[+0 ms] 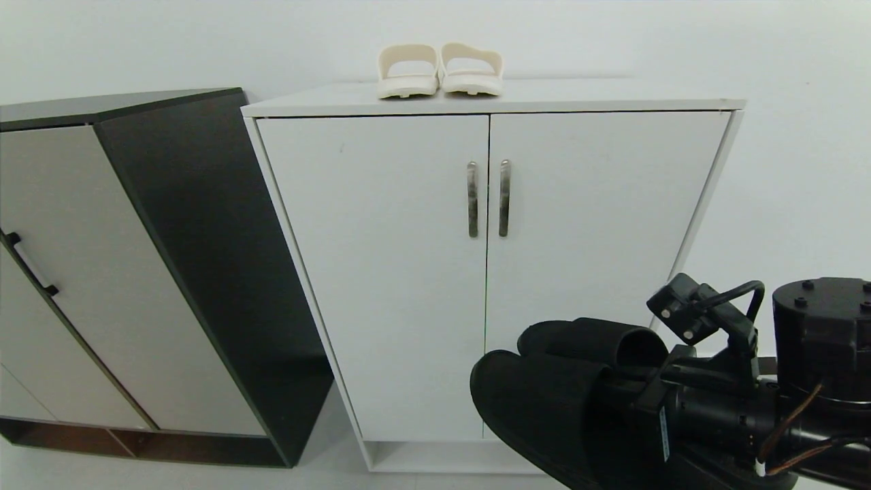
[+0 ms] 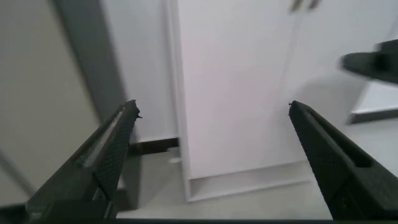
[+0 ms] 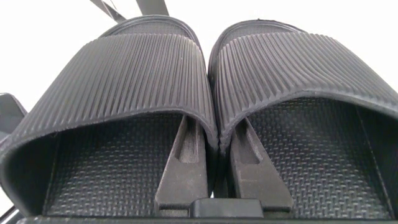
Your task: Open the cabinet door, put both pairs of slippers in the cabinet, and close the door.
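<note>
Head view: cream slippers [image 1: 440,70] atop cabinet [image 1: 374,272]

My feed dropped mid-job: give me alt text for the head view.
The right gripper holds a pair of black ribbed slippers before a shut white two-door cabinet, its metal bar handles meeting at the middle. A cream slipper pair sits on top; a dark cabinet with a grey door stands left.

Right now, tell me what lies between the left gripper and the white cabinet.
Nothing: in the left wrist view the open left gripper faces the white cabinet with only bare floor between.
</note>
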`<state>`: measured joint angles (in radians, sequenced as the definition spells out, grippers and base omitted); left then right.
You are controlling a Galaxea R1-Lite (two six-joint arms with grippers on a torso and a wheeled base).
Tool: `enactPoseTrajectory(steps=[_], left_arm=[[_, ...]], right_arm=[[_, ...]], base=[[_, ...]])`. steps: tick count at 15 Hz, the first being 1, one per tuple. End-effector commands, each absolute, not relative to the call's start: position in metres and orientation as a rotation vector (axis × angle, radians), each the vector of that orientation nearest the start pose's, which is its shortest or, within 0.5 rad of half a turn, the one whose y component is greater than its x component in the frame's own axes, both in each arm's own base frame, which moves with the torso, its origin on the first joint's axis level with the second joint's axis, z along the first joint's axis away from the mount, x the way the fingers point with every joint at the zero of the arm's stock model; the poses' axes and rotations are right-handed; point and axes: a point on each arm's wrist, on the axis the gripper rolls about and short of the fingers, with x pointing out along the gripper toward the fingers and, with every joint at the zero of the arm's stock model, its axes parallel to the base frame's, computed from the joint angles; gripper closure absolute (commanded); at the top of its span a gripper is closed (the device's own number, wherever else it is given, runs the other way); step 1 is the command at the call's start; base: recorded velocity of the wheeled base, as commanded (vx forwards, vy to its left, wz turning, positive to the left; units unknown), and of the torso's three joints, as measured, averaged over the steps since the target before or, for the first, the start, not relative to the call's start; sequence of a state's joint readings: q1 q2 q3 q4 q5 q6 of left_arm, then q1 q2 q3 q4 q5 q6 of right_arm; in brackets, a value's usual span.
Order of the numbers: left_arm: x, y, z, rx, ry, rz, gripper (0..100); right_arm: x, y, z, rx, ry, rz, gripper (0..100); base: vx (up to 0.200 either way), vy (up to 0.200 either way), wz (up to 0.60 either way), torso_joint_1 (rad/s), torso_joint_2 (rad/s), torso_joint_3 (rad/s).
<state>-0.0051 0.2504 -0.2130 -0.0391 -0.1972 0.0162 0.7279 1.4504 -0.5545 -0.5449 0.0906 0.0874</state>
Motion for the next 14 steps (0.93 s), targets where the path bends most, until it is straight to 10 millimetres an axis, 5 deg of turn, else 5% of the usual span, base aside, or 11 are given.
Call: enactPoseTrajectory(steps=[1,4,8,14], left_arm=[[0.031,-0.007,0.174,-0.016,0.102,-0.323,0],[0.084,-0.017,0.194,-0.015,0.097,-0.509,0],[0.136,-0.056,0.225,0.0,0.079,-0.715,0],[0.201,-0.157,0.243,0.005,0.05,-0.837,0]], right_arm=[[0.168,0.153,0.173,-0.03,0.38,0.792,100],[0.168,0.152,0.172,-0.039,0.376,0.791,100],[0.167,0.151,0.168,-0.052,0.383,0.792,100],[0.165,0.149,0.164,-0.087,0.38,0.798,100]], base=[[0.0,0.0,0.0,0.0,0.0,0.0],[0.0,0.0,0.0,0.0,0.0,0.0],[0.0,0.0,0.0,0.0,0.0,0.0],[0.0,0.0,0.0,0.0,0.0,0.0]])
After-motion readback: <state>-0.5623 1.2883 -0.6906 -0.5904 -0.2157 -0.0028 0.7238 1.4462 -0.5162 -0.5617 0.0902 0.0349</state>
